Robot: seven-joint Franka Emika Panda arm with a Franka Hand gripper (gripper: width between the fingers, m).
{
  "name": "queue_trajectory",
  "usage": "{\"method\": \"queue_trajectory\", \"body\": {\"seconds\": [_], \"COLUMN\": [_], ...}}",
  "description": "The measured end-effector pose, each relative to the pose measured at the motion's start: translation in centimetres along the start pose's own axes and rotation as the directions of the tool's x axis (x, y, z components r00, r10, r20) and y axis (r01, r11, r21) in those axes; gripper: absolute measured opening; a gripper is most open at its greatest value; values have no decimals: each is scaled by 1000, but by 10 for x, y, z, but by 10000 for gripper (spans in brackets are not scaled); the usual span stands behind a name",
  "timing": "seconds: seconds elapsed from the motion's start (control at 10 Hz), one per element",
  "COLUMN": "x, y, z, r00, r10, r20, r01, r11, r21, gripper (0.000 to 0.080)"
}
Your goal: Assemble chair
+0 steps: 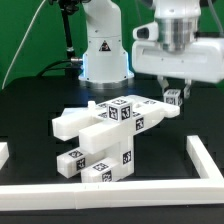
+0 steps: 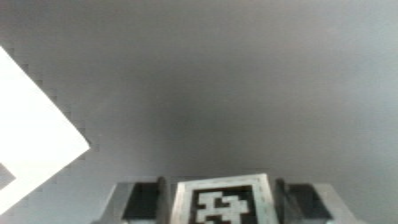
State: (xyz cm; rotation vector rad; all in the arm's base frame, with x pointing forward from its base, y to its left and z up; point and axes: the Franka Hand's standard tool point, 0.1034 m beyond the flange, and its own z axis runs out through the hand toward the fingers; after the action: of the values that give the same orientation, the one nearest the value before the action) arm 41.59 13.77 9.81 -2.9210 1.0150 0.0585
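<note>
The gripper (image 1: 172, 90) hangs above the table with its jaws partly closed on a small white tagged piece (image 1: 174, 97), one finger (image 2: 128, 200) on each side of it; the piece's black-and-white tag (image 2: 221, 203) faces the wrist camera. No readable writing shows, only square marker patterns. Below and toward the exterior view's left of the jaws, well apart, sits the chair (image 1: 105, 140), a cluster of joined white tagged blocks. White border rails (image 1: 205, 165) edge the black table (image 1: 40, 105).
</note>
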Motion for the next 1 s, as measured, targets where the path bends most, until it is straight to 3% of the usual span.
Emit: {"method": "queue_trajectory", "body": {"seconds": [0.2,0.3,0.4,0.5,0.7,1.0], "x": [28,49,71,94,144,147], "y": [10,13,14,16,14,12], "z": [-57,-79,-92,-103,-109,-107], "r00": [999,999,998,996,988,988], "r10": [-12,-31,-53,-82,-154,-154], "r20": [41,40,33,25,-14,-18], "r01": [11,29,50,80,155,155], "r11": [999,998,996,994,984,985], "r21": [31,54,67,75,83,77], "gripper": [282,282,284,284,284,284]}}
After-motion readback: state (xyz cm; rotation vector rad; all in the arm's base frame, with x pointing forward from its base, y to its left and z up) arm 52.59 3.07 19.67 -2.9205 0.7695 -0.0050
